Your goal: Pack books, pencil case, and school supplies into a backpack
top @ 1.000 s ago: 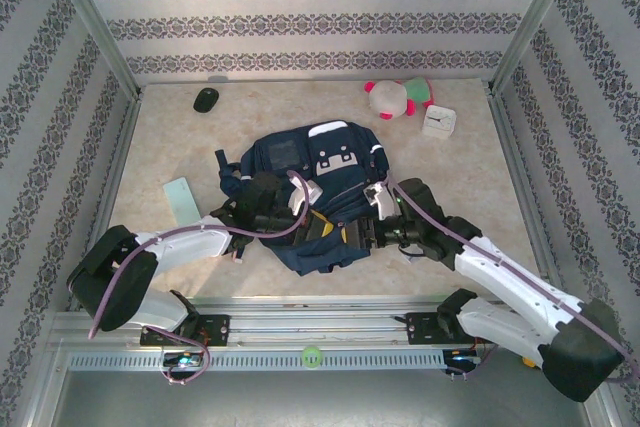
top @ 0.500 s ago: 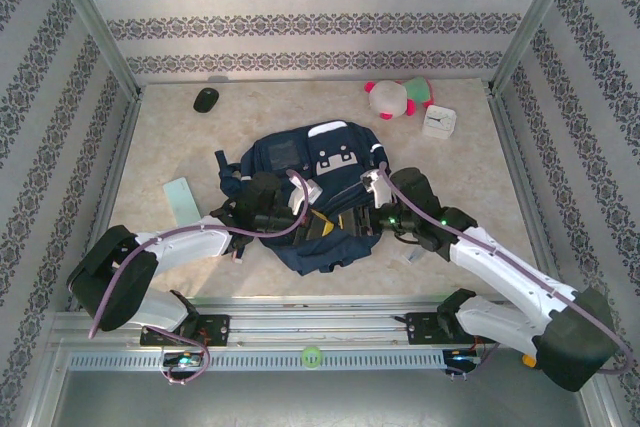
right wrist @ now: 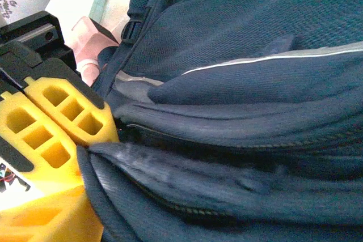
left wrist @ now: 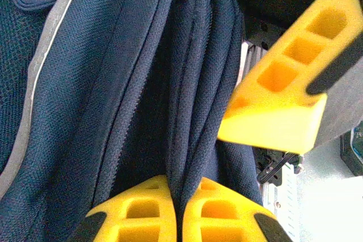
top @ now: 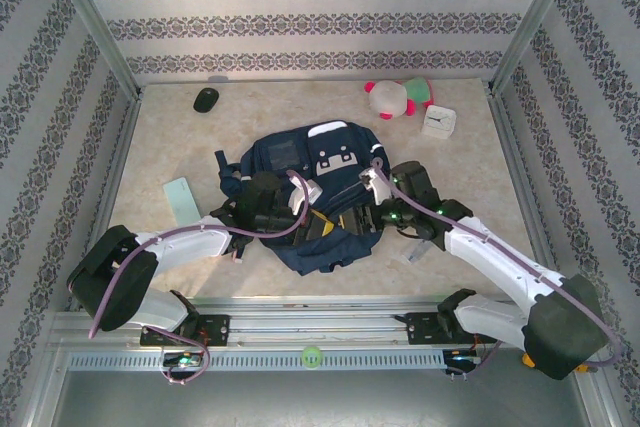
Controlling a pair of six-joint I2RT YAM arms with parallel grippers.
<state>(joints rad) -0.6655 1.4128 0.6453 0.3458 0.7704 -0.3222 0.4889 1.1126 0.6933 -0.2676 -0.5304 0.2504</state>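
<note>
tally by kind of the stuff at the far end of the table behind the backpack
black computer mouse: 1
pink-and-white plush toy: 1
white square clock: 1
total: 3

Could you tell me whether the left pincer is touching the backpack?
Touching. The left wrist view shows the left pincer shut on a fold of the backpack, with navy fabric pinched between its closed yellow jaws.

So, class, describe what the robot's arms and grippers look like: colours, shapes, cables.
The left arm and right arm have white shells, black joints and a purple cable each. The left gripper and right gripper are black with yellow fingers, moulded with square hollow cells.
</note>
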